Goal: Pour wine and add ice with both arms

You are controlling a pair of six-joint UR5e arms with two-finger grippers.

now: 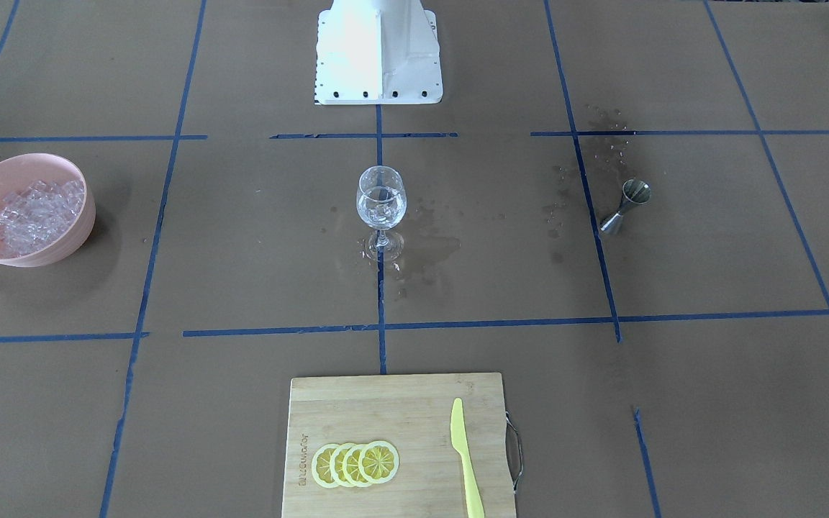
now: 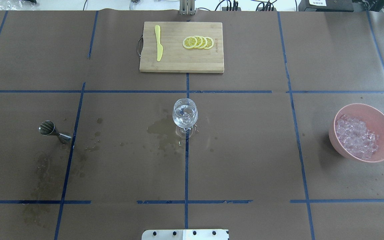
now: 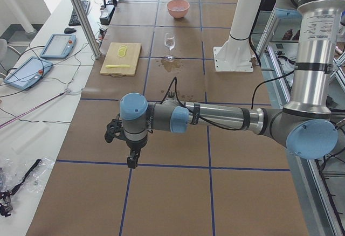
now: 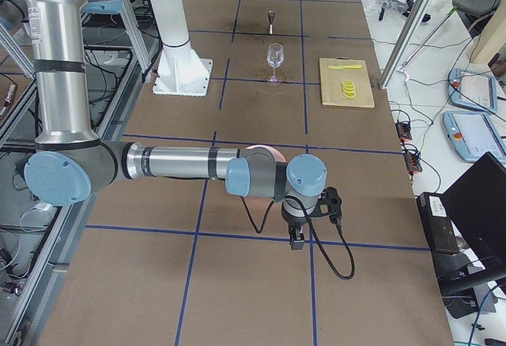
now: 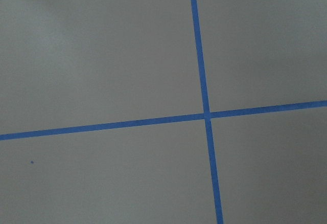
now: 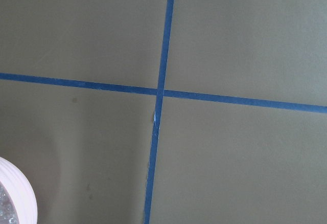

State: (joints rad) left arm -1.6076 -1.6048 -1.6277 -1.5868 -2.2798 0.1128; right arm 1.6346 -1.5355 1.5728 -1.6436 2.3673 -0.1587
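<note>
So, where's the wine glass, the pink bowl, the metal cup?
wine glass [image 2: 185,115], overhead view, its round body.
pink bowl [image 2: 380,118], overhead view, bare inner wall.
metal cup [image 2: 47,128], overhead view, its upper cone.

The table [image 2: 245,150] is brown, crossed by a grid of blue tape lines [image 2: 186,166], with darker wet blotches [image 2: 160,128] at centre. At the overhead view's right, the bowl [image 2: 382,121] is pink and its ice [image 2: 355,138] whitish-clear. The wine glass [image 2: 185,115] is colourless, the jigger [image 2: 47,128] dull silver. At the top, the bamboo board [image 2: 178,61] is pale tan, the lemon slices [image 2: 198,42] yellow and the knife [image 2: 158,43] yellow-green. The left arm [image 3: 215,116] and right arm [image 4: 174,162] are grey with light-blue caps.
</note>
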